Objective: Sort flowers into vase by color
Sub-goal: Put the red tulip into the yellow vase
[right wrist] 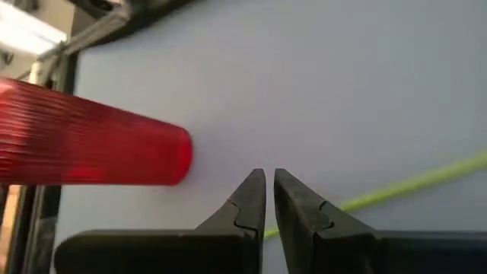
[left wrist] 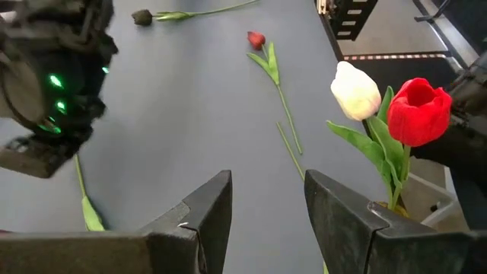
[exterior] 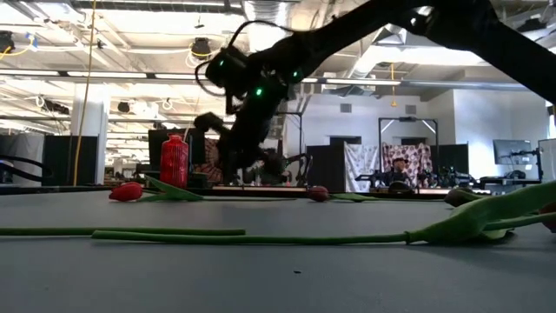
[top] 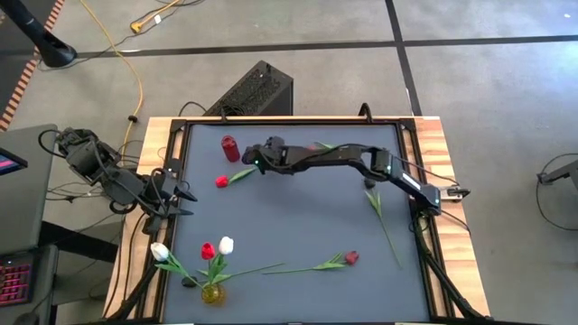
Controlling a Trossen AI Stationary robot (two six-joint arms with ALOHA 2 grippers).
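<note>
On the near edge of the counter [top: 298,226], a yellow vase [top: 212,292] holds two white tulips and a red one [top: 209,250]. The left gripper [top: 183,201] waits at the left edge, fingers spread and empty. Farther back, the right gripper [top: 253,158] hangs beside the red vase [top: 230,148], fingers nearly pressed together, apparently empty, above a red tulip [top: 221,181].

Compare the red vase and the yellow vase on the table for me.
The red vase stands at the far side of the table and holds no flowers; the yellow vase stands at the near edge and holds a red tulip and two white tulips. The red vase looks taller and ribbed; the yellow one is low and rounded. Both stand upright on the dark table.
</note>
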